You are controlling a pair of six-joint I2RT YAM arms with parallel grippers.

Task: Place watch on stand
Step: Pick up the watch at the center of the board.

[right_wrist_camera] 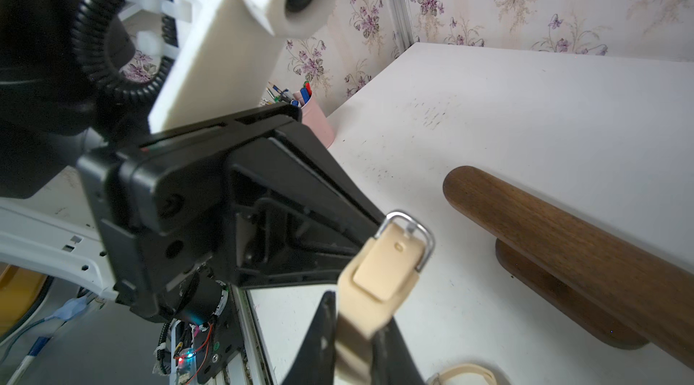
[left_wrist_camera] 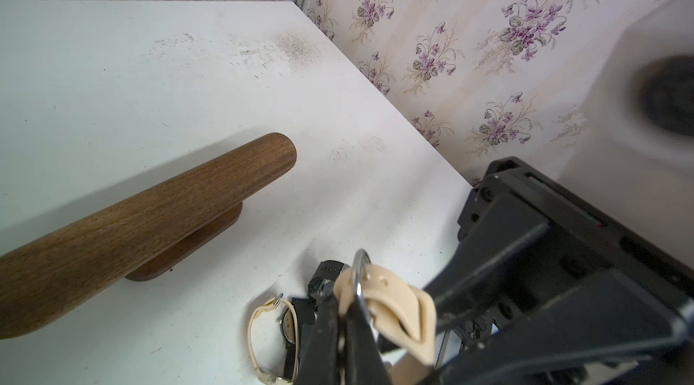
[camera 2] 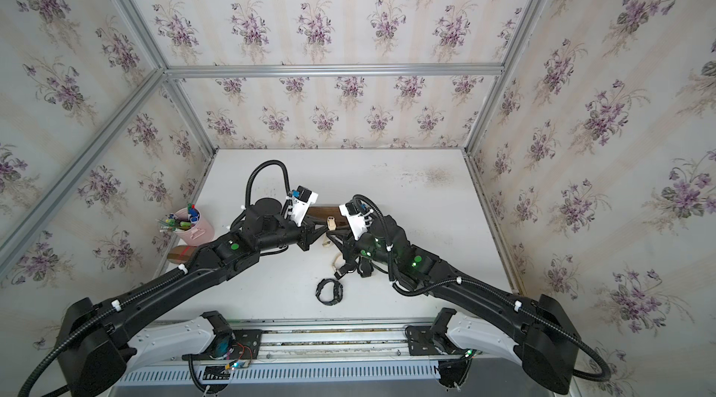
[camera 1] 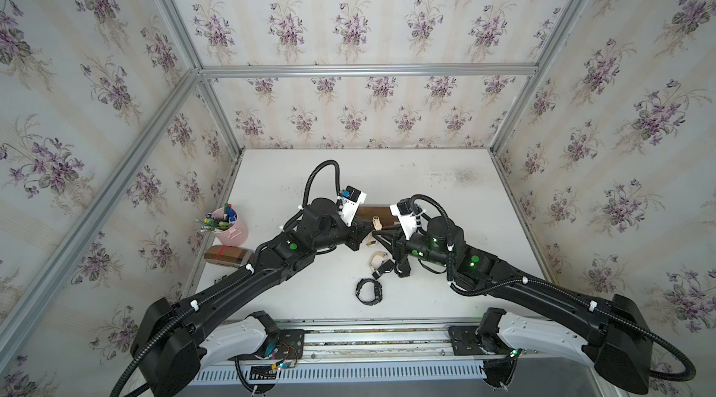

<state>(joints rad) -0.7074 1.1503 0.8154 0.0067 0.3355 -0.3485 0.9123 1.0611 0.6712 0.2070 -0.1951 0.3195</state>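
A cream-strapped watch (right_wrist_camera: 388,266) hangs in the air between my two grippers, just in front of the stand. My left gripper (left_wrist_camera: 343,311) is shut on the strap at its metal buckle ring. My right gripper (right_wrist_camera: 360,313) is closing on the same strap, a little below the buckle, with a finger on each side of it. In a top view the two grippers meet tip to tip, left gripper (camera 1: 364,238) and right gripper (camera 1: 376,237), with the watch (camera 1: 376,223) sticking up between them. The stand (camera 1: 374,212), a dark brown wooden bar on a small base (left_wrist_camera: 195,248), lies just behind and is bare.
Other watches lie on the white table near the grippers: a cream one (camera 1: 379,257) and a black one (camera 1: 369,290). A pink cup of pens (camera 1: 231,227) and a brown box with red tape (camera 1: 226,255) stand at the left edge. Papered walls enclose the table.
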